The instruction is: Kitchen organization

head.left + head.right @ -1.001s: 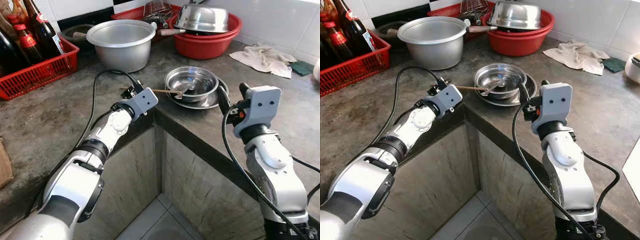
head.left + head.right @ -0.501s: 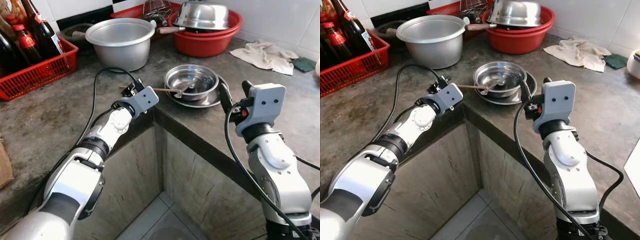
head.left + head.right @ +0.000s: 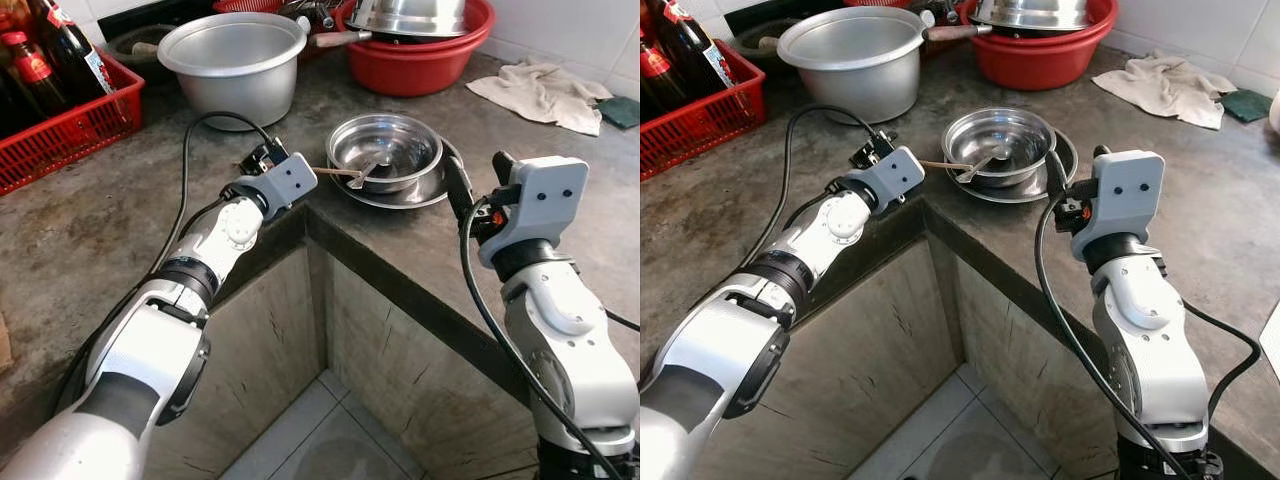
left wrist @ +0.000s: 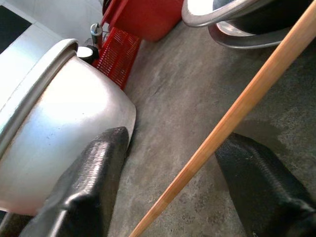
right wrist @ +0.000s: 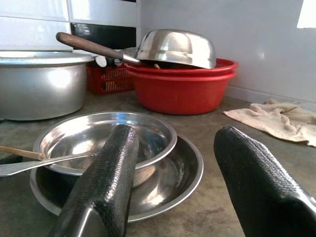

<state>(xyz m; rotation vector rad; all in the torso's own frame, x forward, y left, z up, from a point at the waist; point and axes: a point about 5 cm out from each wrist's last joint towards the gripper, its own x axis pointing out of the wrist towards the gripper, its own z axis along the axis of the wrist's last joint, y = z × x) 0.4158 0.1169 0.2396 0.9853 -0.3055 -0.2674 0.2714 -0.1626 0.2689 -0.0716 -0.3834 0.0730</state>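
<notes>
Left claw [image 3: 262, 160] over the grey stone bench [image 3: 110, 220], fingers spread; a thin wooden stick [image 4: 237, 111] runs between the two pads [image 4: 94, 187], contact with either not discernible. The stick reaches ahead of this claw to the steel bowl [image 3: 385, 152], its far end at the bowl's rim beside a metal spoon [image 3: 362, 175] leaning there. The bowl sits in a wider steel plate [image 5: 168, 190]. Right claw [image 3: 478, 172] stands just beside that plate, fingers [image 5: 106, 182] spread wide, gripping nothing. Beyond the bowl: aluminium pot [image 3: 236, 62], red basin [image 3: 1040, 55] carrying an inverted steel bowl [image 5: 175, 47], and a cloth [image 3: 545, 90]. Red crate [image 3: 70, 125] of bottles lies outward of the left claw.
</notes>
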